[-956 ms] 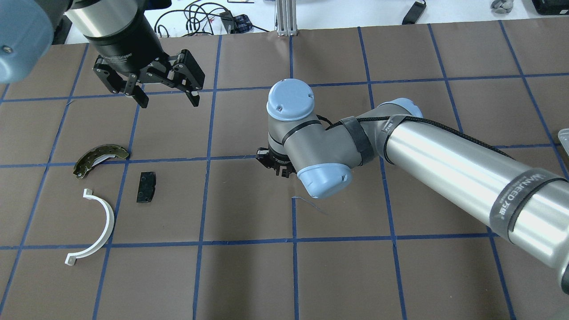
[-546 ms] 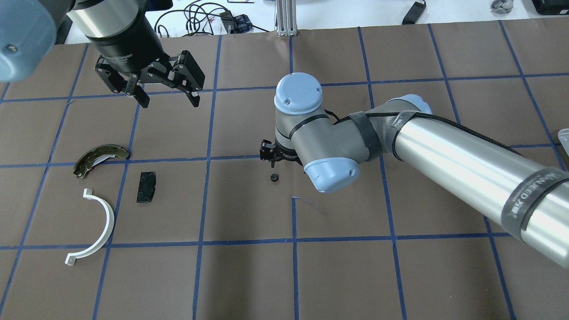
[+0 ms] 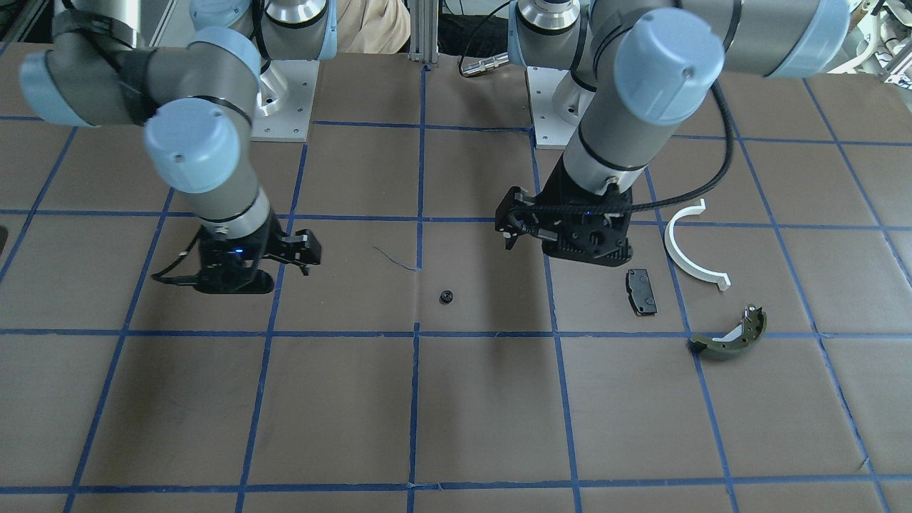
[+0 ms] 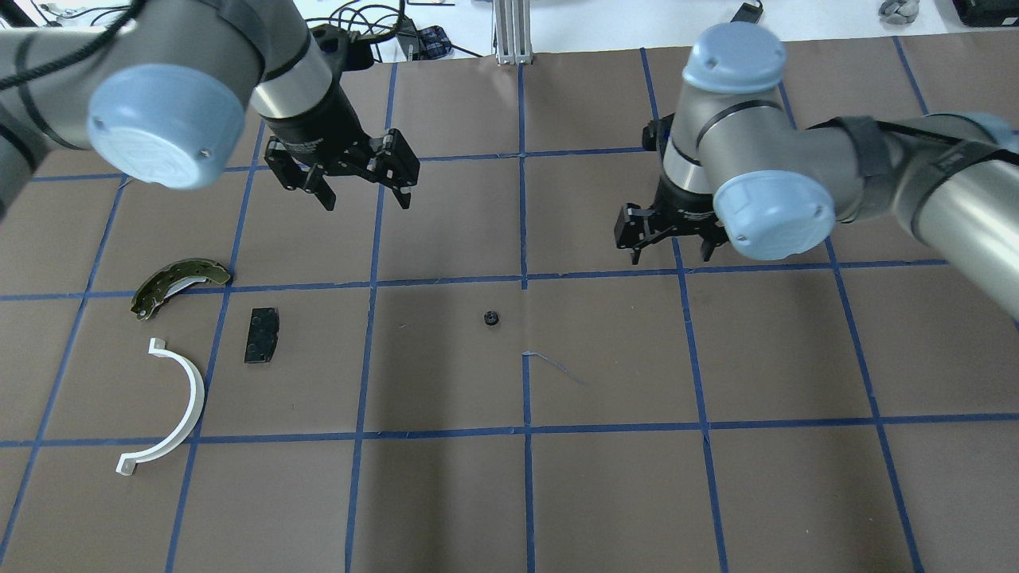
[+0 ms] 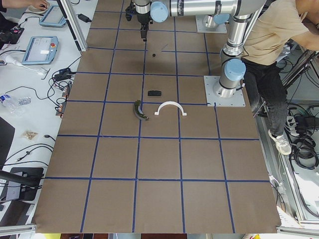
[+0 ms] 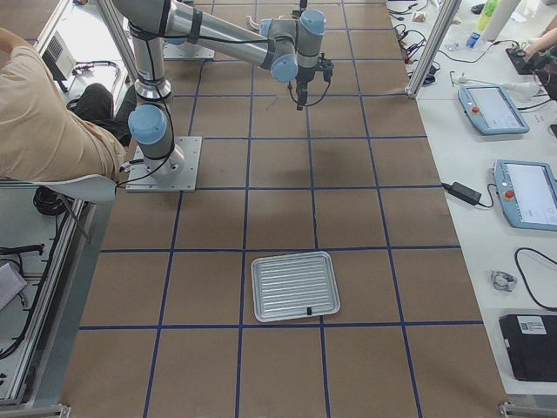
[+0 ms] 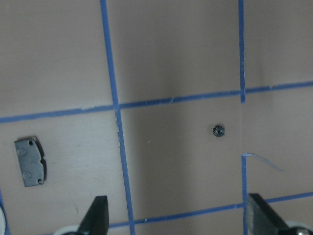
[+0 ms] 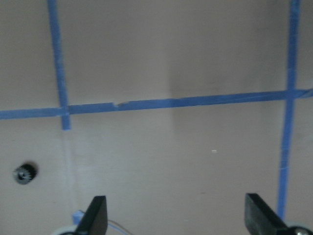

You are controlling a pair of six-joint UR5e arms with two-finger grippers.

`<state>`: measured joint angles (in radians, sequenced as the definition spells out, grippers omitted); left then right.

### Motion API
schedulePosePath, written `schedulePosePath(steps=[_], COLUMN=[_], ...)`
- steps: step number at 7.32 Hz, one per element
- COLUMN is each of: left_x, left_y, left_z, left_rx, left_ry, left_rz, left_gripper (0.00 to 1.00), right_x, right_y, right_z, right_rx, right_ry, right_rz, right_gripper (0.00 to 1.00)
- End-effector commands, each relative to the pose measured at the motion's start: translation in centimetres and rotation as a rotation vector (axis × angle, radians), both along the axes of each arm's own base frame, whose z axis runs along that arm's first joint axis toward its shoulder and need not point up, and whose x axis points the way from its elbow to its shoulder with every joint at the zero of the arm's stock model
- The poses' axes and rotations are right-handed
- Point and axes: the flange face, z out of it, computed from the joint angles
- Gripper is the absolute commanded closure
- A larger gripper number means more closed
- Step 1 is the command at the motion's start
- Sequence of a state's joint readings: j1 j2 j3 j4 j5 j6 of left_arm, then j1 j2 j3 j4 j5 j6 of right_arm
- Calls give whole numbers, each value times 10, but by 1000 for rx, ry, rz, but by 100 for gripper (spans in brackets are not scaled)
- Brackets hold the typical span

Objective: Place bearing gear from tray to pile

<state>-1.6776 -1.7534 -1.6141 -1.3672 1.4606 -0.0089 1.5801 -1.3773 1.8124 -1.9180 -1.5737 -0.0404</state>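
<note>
You see the bearing gear at centre frame on the table; the left end effector and right end effector are released, empty.

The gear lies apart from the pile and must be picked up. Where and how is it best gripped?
Best grip the bearing gear across its toothed rim, coming straight down: it lies flat, hole up, round, and nothing stands near its sides.
</note>
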Motion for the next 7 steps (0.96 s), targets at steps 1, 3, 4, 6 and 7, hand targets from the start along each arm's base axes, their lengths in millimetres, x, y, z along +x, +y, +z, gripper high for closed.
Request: schedulePosePath(steps=[1, 3, 4, 6, 7], left_x=[-57, -91, -94, -113, -130], left_y=[8, 27, 31, 44, 55], left_z=[-92, -148, -166, -181, -191], left_rx=[6, -42, -47, -40, -26], left_ry=[-3, 8, 8, -57, -69], left_rz=[8, 47, 52, 51, 19], left_gripper=[0, 0, 0, 0, 2], right_x=[-134, -199, -222, -295, -337], right_y=[-9, -3, -4, 4, 16], right_z=[9, 11, 9, 8, 1], right_rx=[39, 47, 38, 26, 33], right_ry=[41, 29, 23, 20, -3], right_rz=[195, 185, 249, 434, 545], right_gripper=[0, 0, 0, 0, 0])
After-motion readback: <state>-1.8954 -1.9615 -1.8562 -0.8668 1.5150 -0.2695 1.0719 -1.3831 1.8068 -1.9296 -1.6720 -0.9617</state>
